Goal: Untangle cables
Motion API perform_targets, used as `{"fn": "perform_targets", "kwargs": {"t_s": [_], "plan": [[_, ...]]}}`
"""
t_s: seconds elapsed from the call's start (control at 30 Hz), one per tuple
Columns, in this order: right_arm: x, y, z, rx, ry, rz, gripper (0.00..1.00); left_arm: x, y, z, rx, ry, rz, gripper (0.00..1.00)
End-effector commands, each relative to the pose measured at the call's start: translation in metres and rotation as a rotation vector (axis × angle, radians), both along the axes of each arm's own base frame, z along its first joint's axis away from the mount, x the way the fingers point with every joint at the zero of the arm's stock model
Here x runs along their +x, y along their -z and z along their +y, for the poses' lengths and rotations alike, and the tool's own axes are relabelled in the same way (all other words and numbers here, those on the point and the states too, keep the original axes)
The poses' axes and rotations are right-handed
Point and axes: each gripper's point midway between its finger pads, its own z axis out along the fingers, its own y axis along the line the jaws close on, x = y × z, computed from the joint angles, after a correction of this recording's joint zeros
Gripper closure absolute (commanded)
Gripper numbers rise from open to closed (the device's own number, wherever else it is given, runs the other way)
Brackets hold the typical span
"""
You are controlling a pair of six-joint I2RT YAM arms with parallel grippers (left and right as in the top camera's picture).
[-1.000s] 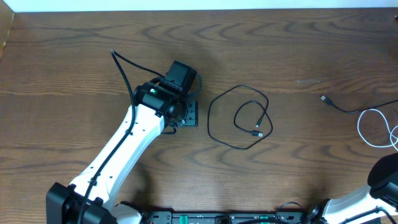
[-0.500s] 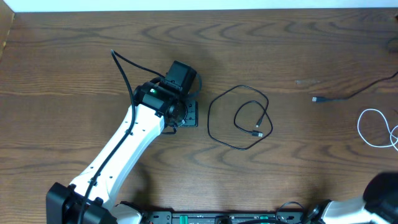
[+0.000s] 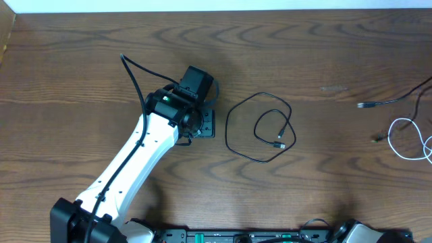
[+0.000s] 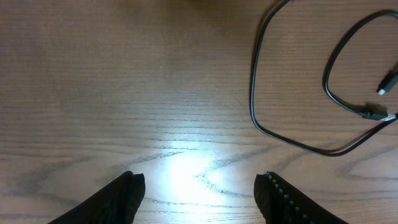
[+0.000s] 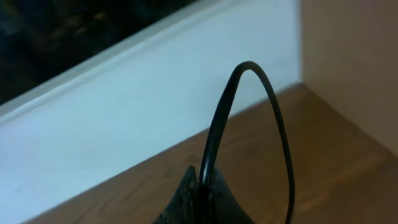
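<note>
Cable loop (image 3: 227, 131) black, thin, lying slack; left gripper (image 4: 199, 194) spread, empty; right gripper (image 5: 202, 194) pinching arched cable (image 5: 212, 140).

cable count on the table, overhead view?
3: coiled black cable mid-table; second black cable near the right edge, plug pointing left; white cable looped below it at the right edge. More may lie off-frame.

Looped black cable (image 3: 226, 128) mid-table, white cable (image 3: 391, 138), second black cable (image 3: 388, 102) far right
</note>
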Motion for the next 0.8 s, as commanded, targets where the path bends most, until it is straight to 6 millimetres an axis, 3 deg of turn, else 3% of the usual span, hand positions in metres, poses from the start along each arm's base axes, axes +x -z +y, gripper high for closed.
{"fn": "perform_targets", "kwargs": {"t_s": [0.0, 0.03, 0.13, 0.3, 0.43, 0.5, 0.6, 0.67, 0.77], "plan": [[-0.001, 0.034, -0.054, 0.062, 0.282, 0.092, 0.99, 0.001, -0.002, 0.002, 0.001, -0.014, -0.005, 0.37], [0.0, 0.042, -0.06, 0.067, 0.305, 0.113, 0.99, 0.001, -0.002, 0.002, 0.001, -0.014, -0.005, 0.37], [0.007, 0.091, -0.085, 0.091, 0.39, 0.26, 0.99, 0.001, -0.002, 0.002, 0.001, -0.014, -0.005, 0.38], [0.025, 0.173, -0.104, 0.168, 0.406, 0.471, 0.99, 0.001, -0.002, 0.002, 0.001, -0.014, -0.004, 0.37], [0.027, 0.217, -0.105, 0.221, 0.398, 0.594, 0.99, 0.001, -0.002, 0.002, 0.001, -0.014, -0.004, 0.37], [0.026, 0.229, -0.105, 0.235, 0.396, 0.627, 0.94, 0.001, -0.002, 0.002, 0.001, -0.014, -0.004, 0.38], [0.024, 0.231, -0.103, 0.226, 0.379, 0.646, 0.28, 0.001, -0.002, 0.002, 0.001, -0.014, -0.005, 0.38], [0.023, 0.233, -0.1, 0.235, 0.373, 0.659, 0.08, 0.001, -0.002, 0.002, 0.001, -0.014, -0.005, 0.37], [0.022, 0.236, -0.091, 0.264, 0.339, 0.676, 0.01, 0.001, -0.002, 0.002, 0.001, -0.014, -0.004, 0.37]]}}
